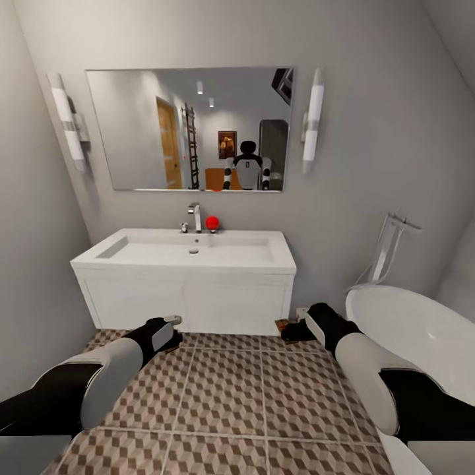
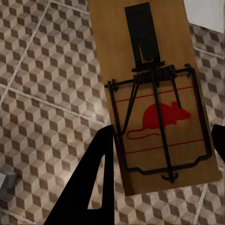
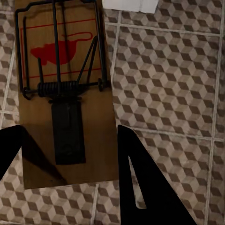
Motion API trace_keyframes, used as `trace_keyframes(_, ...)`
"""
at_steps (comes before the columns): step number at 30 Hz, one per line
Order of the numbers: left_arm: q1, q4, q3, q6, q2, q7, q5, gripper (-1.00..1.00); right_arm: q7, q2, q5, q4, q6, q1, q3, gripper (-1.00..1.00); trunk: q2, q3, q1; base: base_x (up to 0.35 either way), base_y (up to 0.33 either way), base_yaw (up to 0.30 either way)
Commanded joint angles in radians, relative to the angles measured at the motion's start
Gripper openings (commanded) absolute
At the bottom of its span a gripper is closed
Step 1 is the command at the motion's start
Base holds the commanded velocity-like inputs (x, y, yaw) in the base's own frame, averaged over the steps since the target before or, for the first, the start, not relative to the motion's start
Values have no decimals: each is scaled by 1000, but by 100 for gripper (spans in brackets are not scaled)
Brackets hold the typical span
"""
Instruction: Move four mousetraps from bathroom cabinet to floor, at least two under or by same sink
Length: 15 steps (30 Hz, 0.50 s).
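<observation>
Left gripper (image 2: 161, 159) and right gripper (image 3: 65, 150) low over the bathroom floor (image 1: 224, 389), each clamped on 1 mousetrap: left mousetrap (image 2: 157, 93), right mousetrap (image 3: 65, 89), red mouse marks up. Beyond, right mousetrap's tip (image 1: 285, 324) near the vanity's (image 1: 198, 297) lower right corner, in front of the bathroom sink (image 1: 191, 251), beside the bathtub (image 1: 422, 336).

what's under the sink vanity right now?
Below the white vanity, cube-patterned floor tiles run to the wall. One mousetrap is held in the right tool near the vanity's corner. The left tool covers the floor under the vanity's other end.
</observation>
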Motion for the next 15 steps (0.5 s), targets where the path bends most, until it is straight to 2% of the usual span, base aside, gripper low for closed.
trace_keyframes(1,-1,0,1,4,0,8,2,-100,1,-1,6,17,-15,0,-2,-100,-1,-1,1,320,0,0)
trace_keyframes(5,-1,1,2,4,0,8,4,-100,0,-6,7,73,-95,0,-2,-100,-1,-1,1,320,0,0)
trace_keyframes(8,-1,1,1,4,0,8,5,-100,0,-9,7,97,-124,0,-3,-100,-1,-1,1,285,0,0)
trace_keyframes(15,-1,1,2,4,0,7,5,-100,-2,-10,6,124,-144,0,-3,-100,-1,-1,1,81,0,0)
